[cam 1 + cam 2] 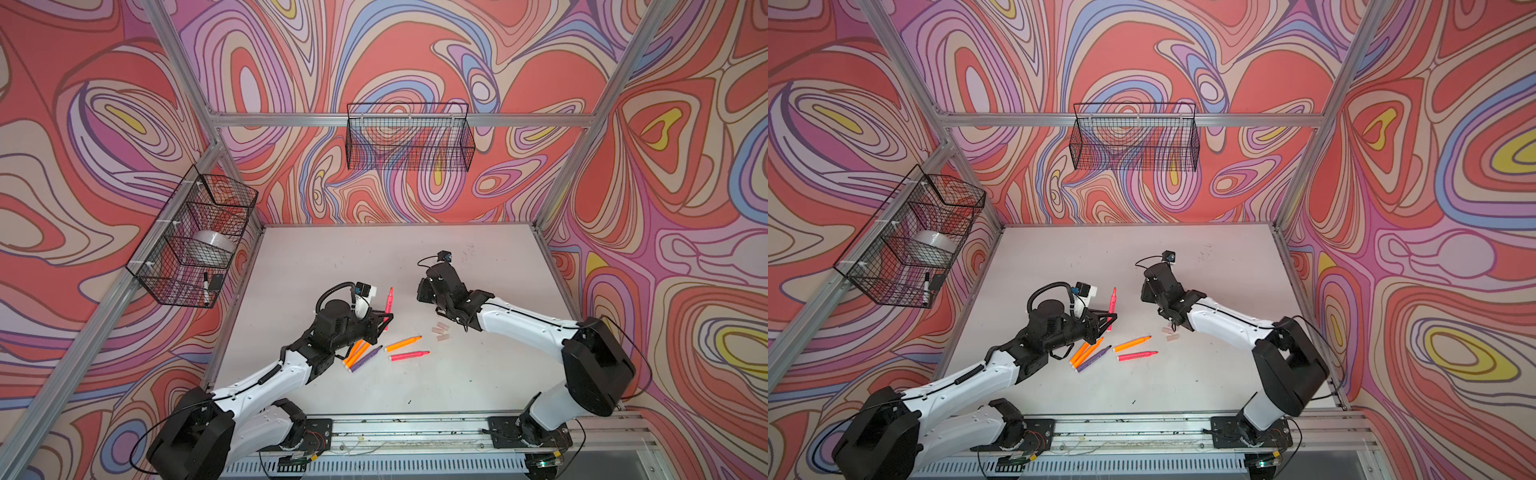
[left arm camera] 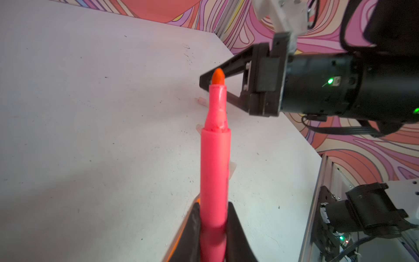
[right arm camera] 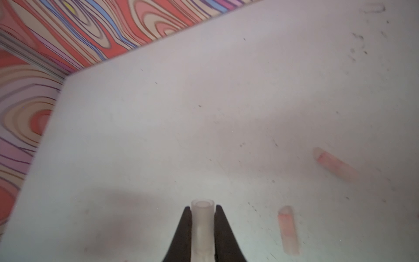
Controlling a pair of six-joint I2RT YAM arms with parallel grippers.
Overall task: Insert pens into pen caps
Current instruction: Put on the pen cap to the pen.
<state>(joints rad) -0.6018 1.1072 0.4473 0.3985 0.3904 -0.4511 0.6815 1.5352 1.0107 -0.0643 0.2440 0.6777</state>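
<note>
My left gripper (image 2: 214,215) is shut on a hot pink pen (image 2: 215,170), which stands out from the jaws with its orange tip free. In both top views this pen (image 1: 389,305) (image 1: 1112,305) is held above the table, tip towards the back. My right gripper (image 3: 202,209) is shut on a translucent pen cap (image 3: 202,217), open end outward. In the left wrist view the right gripper (image 2: 204,81) sits just behind the pen's tip. Two orange pens (image 1: 355,351), a purple pen (image 1: 368,358), another orange pen (image 1: 403,343) and a pink pen (image 1: 409,355) lie on the table. Loose pen caps (image 1: 441,330) (image 3: 288,230) lie under the right arm.
The white table (image 1: 374,257) is walled on three sides. A wire basket (image 1: 195,241) on the left wall holds a tape roll (image 1: 210,243) and a black-capped marker (image 1: 205,286). Another wire basket (image 1: 409,137) hangs on the back wall.
</note>
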